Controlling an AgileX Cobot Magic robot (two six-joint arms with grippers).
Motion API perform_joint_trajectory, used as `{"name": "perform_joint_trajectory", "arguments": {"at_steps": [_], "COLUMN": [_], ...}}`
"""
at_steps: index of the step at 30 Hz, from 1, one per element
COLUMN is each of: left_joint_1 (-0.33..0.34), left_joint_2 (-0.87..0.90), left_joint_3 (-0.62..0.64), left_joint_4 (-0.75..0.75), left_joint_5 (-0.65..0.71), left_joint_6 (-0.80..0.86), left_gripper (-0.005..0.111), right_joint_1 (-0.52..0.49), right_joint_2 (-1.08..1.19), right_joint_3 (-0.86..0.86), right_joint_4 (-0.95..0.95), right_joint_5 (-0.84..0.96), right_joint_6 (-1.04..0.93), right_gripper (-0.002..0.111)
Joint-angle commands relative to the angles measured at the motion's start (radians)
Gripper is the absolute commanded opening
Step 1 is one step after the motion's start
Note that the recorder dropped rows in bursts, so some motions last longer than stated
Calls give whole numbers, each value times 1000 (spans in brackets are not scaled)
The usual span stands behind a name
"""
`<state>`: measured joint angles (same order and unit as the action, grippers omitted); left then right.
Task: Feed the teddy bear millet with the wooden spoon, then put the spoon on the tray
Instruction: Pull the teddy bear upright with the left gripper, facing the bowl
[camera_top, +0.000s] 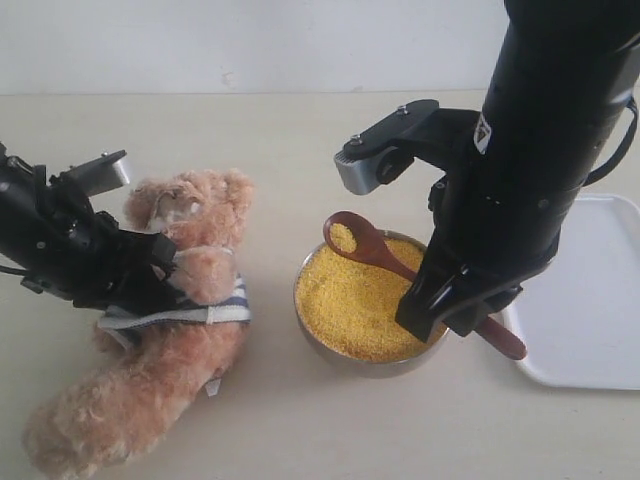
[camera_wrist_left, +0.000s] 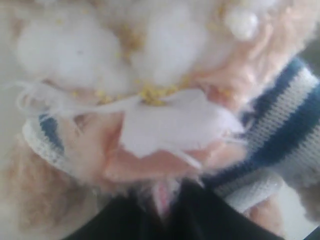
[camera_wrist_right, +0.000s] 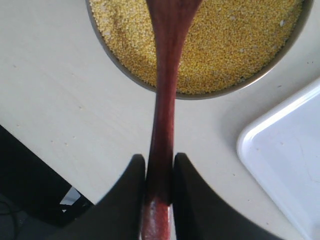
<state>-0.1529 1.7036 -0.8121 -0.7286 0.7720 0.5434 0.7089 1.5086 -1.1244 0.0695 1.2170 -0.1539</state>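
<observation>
The teddy bear (camera_top: 190, 330) lies at the left in its striped shirt. My left gripper (camera_top: 165, 265) is shut on the teddy bear, with fur pinched between its black jaws (camera_wrist_left: 165, 197). Yellow grains cling to the bear's muzzle (camera_wrist_left: 150, 92). The millet (camera_top: 355, 300) fills a metal bowl (camera_top: 370, 362) in the middle. My right gripper (camera_top: 440, 315) is shut on the handle of the wooden spoon (camera_top: 375, 250), whose round end hangs over the millet with a heap of grains in it. In the right wrist view the spoon (camera_wrist_right: 167, 75) runs out from that gripper (camera_wrist_right: 159, 162) over the millet (camera_wrist_right: 235, 45).
The white tray (camera_top: 590, 320) lies at the right, just beyond the bowl, and its corner shows in the right wrist view (camera_wrist_right: 290, 155). The right arm's black body stands tall over the bowl's right side. Bare light tabletop (camera_top: 300, 140) stretches behind the bear and bowl.
</observation>
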Motion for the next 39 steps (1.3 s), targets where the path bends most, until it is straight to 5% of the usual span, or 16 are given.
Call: {"name": "perform_joint_trajectory", "arguments": {"at_steps": [1,12,14,17,20,31,36,39], "left_joint_1": [-8,-8,-8,-8,-8,-10,-11,-11], "left_joint_2": [-35,-27,-27,-27,-27,-4,74,116], "left_joint_3": [9,9,9,9,9,9,9,9], "left_joint_4": [37,37,37,31,31,-32,-195,-217], "left_joint_5": [-5,-48,-48,-42,28,19,21,-10], "left_joint_6": [-12,-12,-12,-40,-37,2,148,157], "left_gripper": [4,8,21,74,101,101,101,90], "right_joint_1": [-3,-3,-3,-3,-3,-3,-3,-3], "right_joint_2": [-12,-12,-12,-12,-12,-12,-12,-12], "right_joint_3": [-5,-5,-5,-5,-5,-5,-5,-5], "right_joint_4": [0,2,2,2,2,2,2,2], "right_joint_5": [4,4,4,4,4,4,4,4], "right_joint_6": [-10,-12,-12,-12,-14,-14,-14,-14], "right_gripper": [-1,-1,-1,-1,-1,-1,-1,-1]}}
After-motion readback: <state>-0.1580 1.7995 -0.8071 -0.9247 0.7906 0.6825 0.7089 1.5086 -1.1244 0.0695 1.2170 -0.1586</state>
